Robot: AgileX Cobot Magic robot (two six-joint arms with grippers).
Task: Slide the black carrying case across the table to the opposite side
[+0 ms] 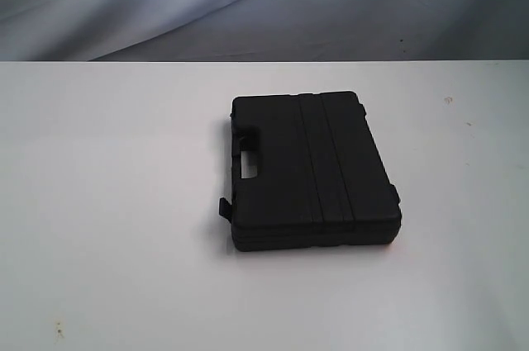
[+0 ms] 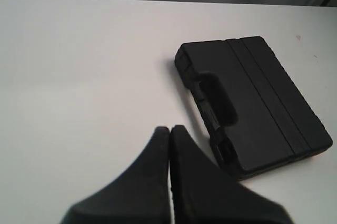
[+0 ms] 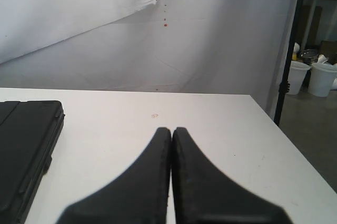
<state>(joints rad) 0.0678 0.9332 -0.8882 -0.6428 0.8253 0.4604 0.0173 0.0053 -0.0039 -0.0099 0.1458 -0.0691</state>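
Exterior view: the black carrying case (image 1: 314, 171) lies flat and closed, a little right of the middle of the white desk (image 1: 107, 202), handle (image 1: 246, 161) toward the left. Our left pincer (image 2: 170, 132) and right pincer (image 3: 171, 132) both have tips pressed together, neither touching the case. We judge a closed pincer should press low and square on a side wall, pushing steadily so the case does not spin. Its contents are hidden

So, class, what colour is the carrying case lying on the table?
The case is black; the exterior view shows it best.
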